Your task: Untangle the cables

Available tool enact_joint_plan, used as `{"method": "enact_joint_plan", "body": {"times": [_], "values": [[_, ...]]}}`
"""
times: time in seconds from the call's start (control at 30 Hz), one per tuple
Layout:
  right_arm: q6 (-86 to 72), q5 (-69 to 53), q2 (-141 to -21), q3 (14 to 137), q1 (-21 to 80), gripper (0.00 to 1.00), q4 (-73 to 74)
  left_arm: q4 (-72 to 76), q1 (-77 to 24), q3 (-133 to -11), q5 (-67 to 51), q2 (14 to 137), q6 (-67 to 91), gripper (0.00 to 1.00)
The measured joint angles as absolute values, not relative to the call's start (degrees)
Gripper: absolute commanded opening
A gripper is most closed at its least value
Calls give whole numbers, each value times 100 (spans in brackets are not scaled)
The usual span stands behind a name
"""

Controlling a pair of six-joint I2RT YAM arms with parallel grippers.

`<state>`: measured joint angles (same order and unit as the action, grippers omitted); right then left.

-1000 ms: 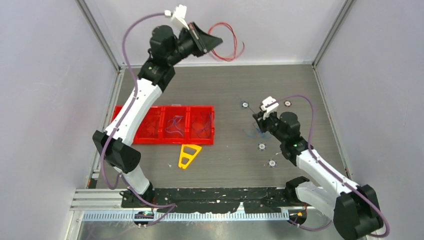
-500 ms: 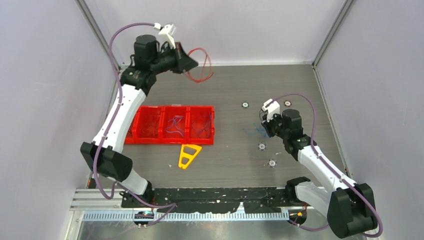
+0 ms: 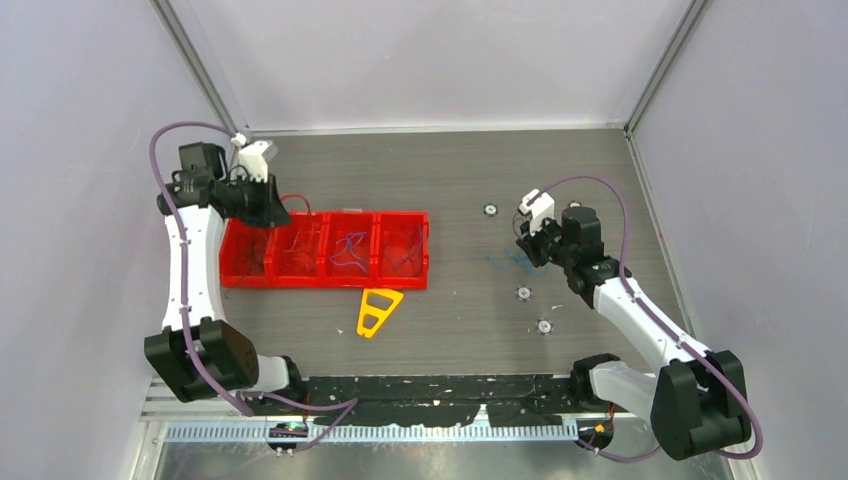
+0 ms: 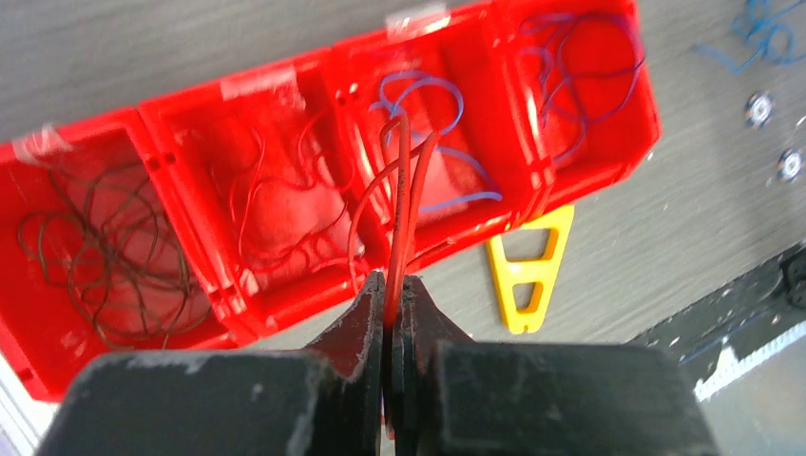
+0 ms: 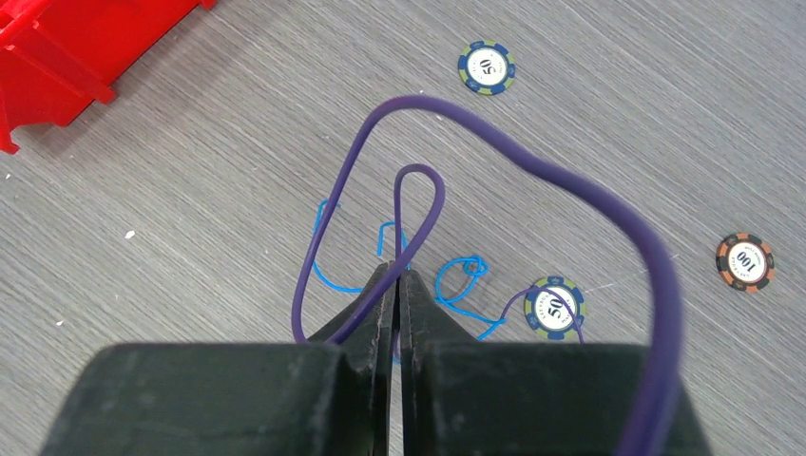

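over the far left end of the red tray (image 4: 521,104), the left claw (image 4: 391,285) is pinched tight on a red cable (image 4: 400,190), whose loops hang above the tray's middle bins. those bins hold more red cables (image 4: 252,180) and blue cables (image 4: 570,57). at the right, the right claw (image 5: 394,277) has its jaws pressed together just above a blue cable (image 5: 463,268) lying on the counter (image 5: 190,190) among poker chips (image 5: 486,67); whether it grips anything i cannot tell.
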<state>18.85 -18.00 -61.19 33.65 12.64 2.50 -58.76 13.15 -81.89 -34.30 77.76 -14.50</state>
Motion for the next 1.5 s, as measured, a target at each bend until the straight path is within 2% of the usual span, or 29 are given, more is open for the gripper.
{"method": "enact_joint_plan", "body": {"times": [0.3,0.97,1.5], "values": [[1933,-1925,-6193,3430,1262,5,401,-6156,1643,-7760,-3472,8020,-1988,0],[1909,-1914,-6193,3463,1262,5,622,-3938,1424,-6735,-2265,9511,-897,0],[1763,-1920,-6344,3548,1262,5,709,-3450,1378,-6812,-2005,8613,-893,0]]}}
